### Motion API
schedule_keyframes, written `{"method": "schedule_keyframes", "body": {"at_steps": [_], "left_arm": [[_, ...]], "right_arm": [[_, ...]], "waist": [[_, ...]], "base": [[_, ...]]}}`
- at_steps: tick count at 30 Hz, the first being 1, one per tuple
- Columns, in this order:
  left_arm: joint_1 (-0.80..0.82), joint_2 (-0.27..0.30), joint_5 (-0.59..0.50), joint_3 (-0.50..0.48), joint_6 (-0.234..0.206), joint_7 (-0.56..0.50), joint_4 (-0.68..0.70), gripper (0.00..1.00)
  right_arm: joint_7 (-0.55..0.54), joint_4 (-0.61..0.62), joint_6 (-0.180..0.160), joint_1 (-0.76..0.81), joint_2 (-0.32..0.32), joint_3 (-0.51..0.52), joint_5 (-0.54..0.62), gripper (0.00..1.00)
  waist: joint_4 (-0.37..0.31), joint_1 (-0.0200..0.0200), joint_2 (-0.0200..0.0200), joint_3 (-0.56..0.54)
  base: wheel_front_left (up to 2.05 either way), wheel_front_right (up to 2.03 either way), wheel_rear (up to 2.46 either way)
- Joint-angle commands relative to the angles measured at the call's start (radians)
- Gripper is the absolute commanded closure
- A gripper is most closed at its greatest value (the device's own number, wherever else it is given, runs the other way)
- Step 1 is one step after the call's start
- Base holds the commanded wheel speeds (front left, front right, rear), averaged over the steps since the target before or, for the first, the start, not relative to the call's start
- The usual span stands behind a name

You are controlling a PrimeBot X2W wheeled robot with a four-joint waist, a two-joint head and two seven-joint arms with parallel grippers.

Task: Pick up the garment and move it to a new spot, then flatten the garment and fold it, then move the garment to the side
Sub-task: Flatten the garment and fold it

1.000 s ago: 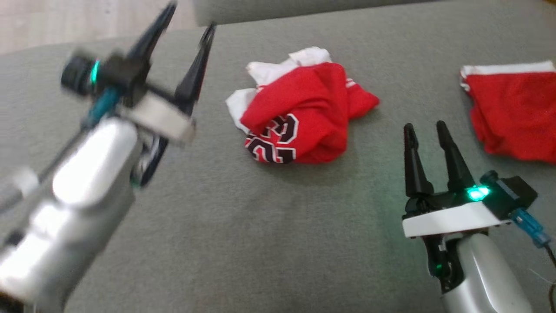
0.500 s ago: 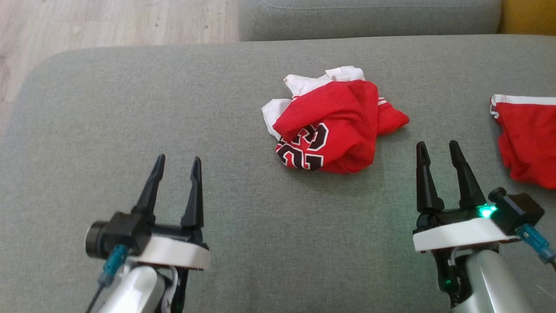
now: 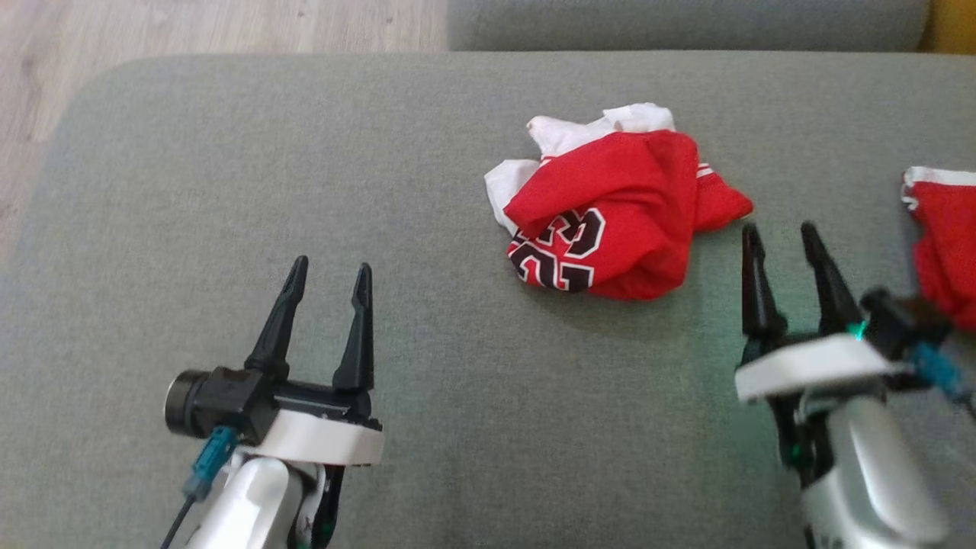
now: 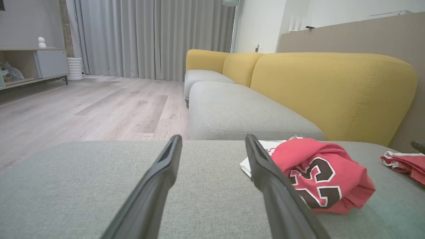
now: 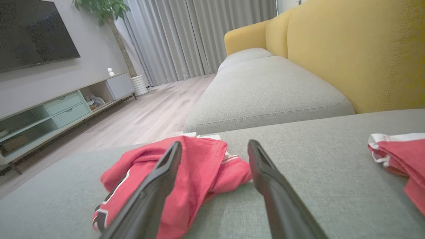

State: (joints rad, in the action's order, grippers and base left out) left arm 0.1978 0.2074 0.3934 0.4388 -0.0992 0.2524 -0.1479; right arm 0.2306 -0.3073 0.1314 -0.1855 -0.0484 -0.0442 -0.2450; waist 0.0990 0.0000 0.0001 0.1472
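The crumpled red garment [image 3: 610, 221] lies right of centre on the grey sofa cushion [image 3: 229, 152], with bare fabric stretching left to the cushion's rounded edge. The left end effector [image 3: 330, 268] and right end effector [image 3: 779, 231] hover with fingers apart and empty, the right one blurred and just beside the garment. A second red cloth [image 3: 942, 229] is cut off at the right.

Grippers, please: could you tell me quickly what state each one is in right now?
Left gripper: open, holding nothing.
Right gripper: open, holding nothing.

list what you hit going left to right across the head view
left gripper → jersey → right gripper → red garment
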Motion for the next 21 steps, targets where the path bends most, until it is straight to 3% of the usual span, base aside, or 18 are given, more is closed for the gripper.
{"method": "schedule_keyframes", "body": {"at_steps": [1,8,17,18,19,21], "left_arm": [[0.042,0.002,-0.012,-0.047,0.007,0.009,0.022,0.0],[0.076,-0.054,-0.061,-0.064,0.061,0.009,-0.01,0.0],[0.091,-0.097,-0.097,-0.102,0.098,0.009,-0.034,0.0],[0.089,-0.1,-0.101,-0.106,0.102,0.009,-0.037,0.0],[0.086,-0.102,-0.105,-0.11,0.104,0.009,-0.04,0.0],[0.082,-0.107,-0.111,-0.12,0.108,0.009,-0.046,0.0]], "right_arm": [[-0.012,0.013,-0.001,-0.076,-0.002,-0.014,0.005,0.0],[-0.107,-0.146,-0.001,-0.289,-0.002,-0.032,-0.035,0.0],[-0.162,-0.349,-0.001,-0.377,-0.002,-0.086,-0.007,0.0],[-0.16,-0.368,-0.001,-0.384,-0.002,-0.089,-0.005,0.33],[-0.15,-0.381,-0.001,-0.392,-0.002,-0.096,-0.001,1.0],[-0.112,-0.394,-0.001,-0.406,-0.002,-0.096,0.005,1.0]], "waist": [[0.012,0.0,-0.0001,0.016],[0.075,0.0,-0.0001,0.093],[0.115,0.0,-0.0001,0.113],[0.116,0.0,-0.0001,0.11],[0.116,0.0,-0.0001,0.106],[0.112,0.0,-0.0001,0.094]], "base": [[0.0,0.0,0.0],[0.0,0.0,0.0],[0.0,0.0,0.0],[0.0,0.0,0.0],[0.0,0.0,0.0],[0.0,0.0,0.0]]}}
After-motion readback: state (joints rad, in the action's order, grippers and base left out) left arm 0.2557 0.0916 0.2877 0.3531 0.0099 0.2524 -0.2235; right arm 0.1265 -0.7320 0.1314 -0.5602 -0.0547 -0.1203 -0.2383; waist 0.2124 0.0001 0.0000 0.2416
